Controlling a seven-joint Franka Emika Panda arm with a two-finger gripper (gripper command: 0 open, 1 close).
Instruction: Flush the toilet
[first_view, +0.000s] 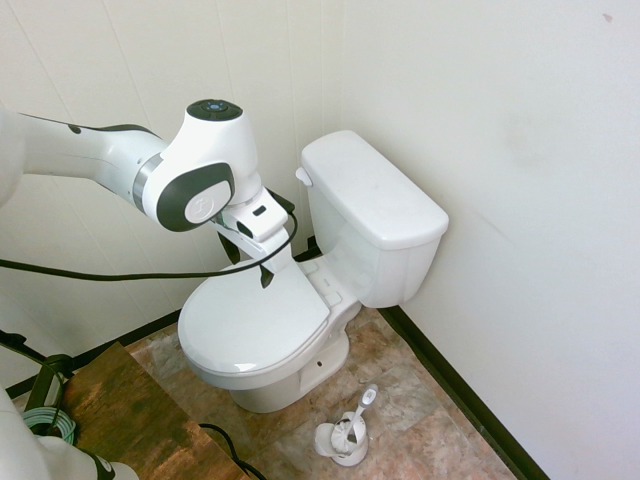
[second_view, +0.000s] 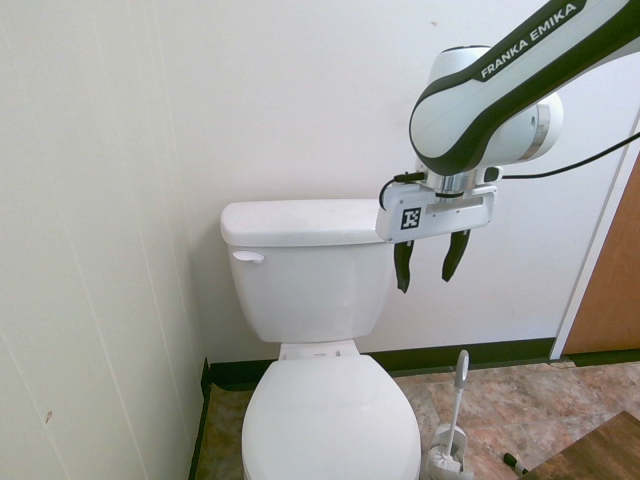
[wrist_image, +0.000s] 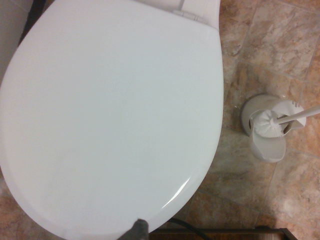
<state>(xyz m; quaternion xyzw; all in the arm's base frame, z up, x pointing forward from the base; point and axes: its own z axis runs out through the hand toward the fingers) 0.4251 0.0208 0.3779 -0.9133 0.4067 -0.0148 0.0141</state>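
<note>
Pincer (second_view: 428, 286) open, pointing down above closed toilet lid (wrist_image: 115, 115); flush lever (second_view: 248, 257) untouched

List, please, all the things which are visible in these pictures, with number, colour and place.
Two-piece toilet: 1, white, in the corner, seat lid closed
Flush lever: 1, white, on the front of the tank
Toilet brush: 1, white, in its holder
Brush holder: 1, white, on the floor beside the toilet
Wooden surface: 1, brown, near the toilet
Baseboard: dark green, along the walls
Franka arm: 1, white and black, above the toilet
Gripper: 1, black fingers, open, empty
</note>
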